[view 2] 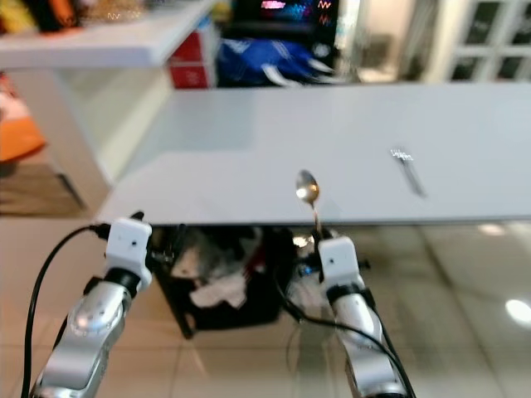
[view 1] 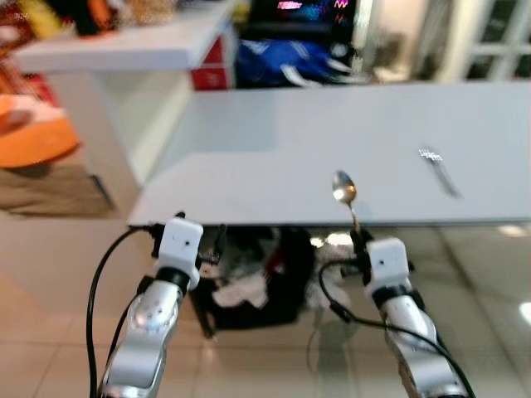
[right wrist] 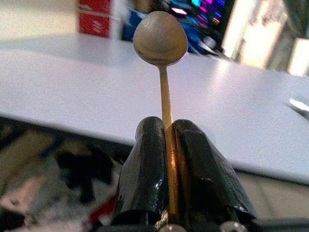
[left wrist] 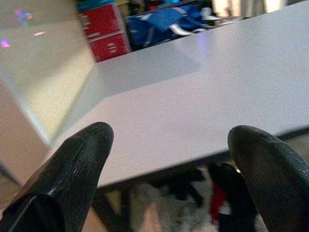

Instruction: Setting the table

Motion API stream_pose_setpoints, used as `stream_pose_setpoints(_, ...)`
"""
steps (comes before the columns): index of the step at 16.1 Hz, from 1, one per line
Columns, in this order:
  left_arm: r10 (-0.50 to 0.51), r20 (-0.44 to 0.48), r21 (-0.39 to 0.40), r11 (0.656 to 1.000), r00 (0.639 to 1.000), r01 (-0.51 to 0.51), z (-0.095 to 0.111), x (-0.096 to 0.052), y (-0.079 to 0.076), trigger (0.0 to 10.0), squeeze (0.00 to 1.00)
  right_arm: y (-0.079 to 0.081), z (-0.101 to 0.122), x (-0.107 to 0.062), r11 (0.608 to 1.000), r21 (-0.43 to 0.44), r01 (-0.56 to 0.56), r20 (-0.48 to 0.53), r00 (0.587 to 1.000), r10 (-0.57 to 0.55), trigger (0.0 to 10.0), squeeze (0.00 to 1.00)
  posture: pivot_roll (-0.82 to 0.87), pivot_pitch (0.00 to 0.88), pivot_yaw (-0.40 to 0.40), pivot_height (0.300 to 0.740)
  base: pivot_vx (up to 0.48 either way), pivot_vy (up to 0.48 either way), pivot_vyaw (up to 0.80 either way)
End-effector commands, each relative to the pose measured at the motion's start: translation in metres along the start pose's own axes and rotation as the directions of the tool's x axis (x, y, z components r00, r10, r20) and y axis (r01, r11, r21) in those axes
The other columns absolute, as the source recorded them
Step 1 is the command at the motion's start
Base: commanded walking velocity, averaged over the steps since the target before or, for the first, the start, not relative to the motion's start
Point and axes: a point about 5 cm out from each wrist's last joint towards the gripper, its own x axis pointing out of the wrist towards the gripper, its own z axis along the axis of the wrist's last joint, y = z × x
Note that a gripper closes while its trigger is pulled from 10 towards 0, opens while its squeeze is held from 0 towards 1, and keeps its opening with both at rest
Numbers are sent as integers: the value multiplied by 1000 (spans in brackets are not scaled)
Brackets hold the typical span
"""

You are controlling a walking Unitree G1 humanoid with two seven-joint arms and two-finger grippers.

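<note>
A long grey table (view 1: 274, 178) stretches across in front of me. My right gripper (right wrist: 167, 126) is shut on the handle of a metal spoon (view 1: 344, 190), which points forward, roughly level, with its bowl (right wrist: 160, 38) just at the table's near edge. On the table to the right lies a fork (view 1: 438, 170). My left gripper (left wrist: 166, 145) is open and holds nothing, just short of the table's near left corner; its fingers (left wrist: 82, 166) stand wide apart.
A dark bin with crumpled stuff (view 1: 249, 282) sits under the table on the tiled floor. A white counter (view 1: 124, 50) stands at the left. Red boxes (view 1: 211, 70) and a blue bag (view 1: 286, 62) lie beyond the table's far edge.
</note>
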Motion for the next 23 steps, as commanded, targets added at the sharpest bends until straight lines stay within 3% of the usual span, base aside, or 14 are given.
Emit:
stream_pose_setpoints(1, 21, -11, 14, 1000, 1000, -21, -2, -2, 9, 10000, 0, 6, 1, 1, 1000, 12, -19, 9, 1000, 18, 0, 0, -100, 0, 69, 740, 480, 0, 0)
stream_pose_setpoints(7, 14, -23, 23, 1000, 1000, -14, -5, -3, 8, 10000, 0, 6, 1, 3, 1000, 11, -17, 11, 1000, 17, 0, 0, -100, 0, 72, 740, 480, 0, 0)
stream_pose_setpoints(15, 28, -38, 10, 1000, 999, -28, -6, -3, 6, 10000, 0, 6, 0, 4, 1000, 11, -18, 7, 1000, 18, 0, 0, -102, 0, 71, 740, 0, 0, 0)
stream_pose_setpoints(23, 33, -40, 42, 999, 999, -31, -6, -4, 9, 10000, 0, 13, 18, 28, 999, 45, -14, 55, 998, 12, 0, 0, -85, 0, 74, 740, 0, 0, 0)
